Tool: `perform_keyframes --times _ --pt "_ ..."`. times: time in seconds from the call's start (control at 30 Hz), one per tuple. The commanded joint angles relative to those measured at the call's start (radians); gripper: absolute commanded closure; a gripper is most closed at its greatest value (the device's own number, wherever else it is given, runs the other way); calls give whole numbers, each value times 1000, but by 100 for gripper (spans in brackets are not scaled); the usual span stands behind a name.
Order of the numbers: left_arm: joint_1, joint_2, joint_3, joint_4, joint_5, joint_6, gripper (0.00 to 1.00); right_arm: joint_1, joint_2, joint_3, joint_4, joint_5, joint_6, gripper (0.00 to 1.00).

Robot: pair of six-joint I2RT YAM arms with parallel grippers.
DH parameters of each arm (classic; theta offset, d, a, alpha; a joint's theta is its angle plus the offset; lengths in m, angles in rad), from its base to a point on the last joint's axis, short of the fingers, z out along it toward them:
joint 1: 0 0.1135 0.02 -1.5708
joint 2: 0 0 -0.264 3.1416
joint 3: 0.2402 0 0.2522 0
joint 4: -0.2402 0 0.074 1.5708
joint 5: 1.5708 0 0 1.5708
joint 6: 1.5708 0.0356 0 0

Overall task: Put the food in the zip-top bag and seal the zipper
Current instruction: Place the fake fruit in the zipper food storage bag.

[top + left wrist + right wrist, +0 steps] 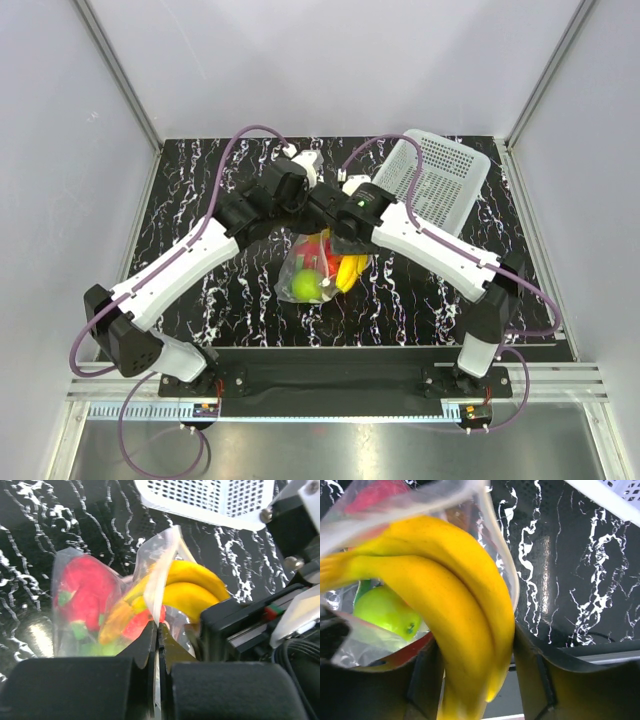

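The dotted zip-top bag (312, 268) lies mid-table with its mouth open. In it are the green fruit (305, 287) and red fruits (304, 247). My left gripper (305, 212) is shut on the bag's mouth edge (156, 592), with the film pinched between the jaws. My right gripper (340, 238) is open around the yellow banana bunch (455, 605), which lies partly inside the mouth. The zipper strip (506, 562) curves around the banana. The left wrist view shows the banana (192, 587) and a red green-topped fruit (82, 592) behind the film. The green fruit (387, 612) lies beside the banana.
The white perforated basket (440, 180) lies tilted at the back right, close behind both grippers, and shows in the left wrist view (210, 497). The black marbled table (200, 200) stretches to the left. Grey walls stand on three sides.
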Motion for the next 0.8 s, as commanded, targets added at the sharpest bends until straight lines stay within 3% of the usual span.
perform_keyframes --times 0.0,0.03,0.1,0.2,0.57,0.77 --pt "9 -46 -24 131 85 -19 100 17 -58 -51 96 25 -9 34" --pt "12 -50 -29 131 88 -19 100 17 -74 -71 127 19 -15 22" --pt "24 -58 -41 135 96 -22 100 17 -131 -125 208 1 -34 11" --pt "38 -64 -52 140 111 -24 100 17 -187 -186 303 -31 -61 10" --pt "89 -72 -81 149 159 -19 100 8 -338 -312 325 -85 -61 21" --pt "115 -90 -84 141 168 -9 100 -15 -497 -549 420 -137 -44 36"
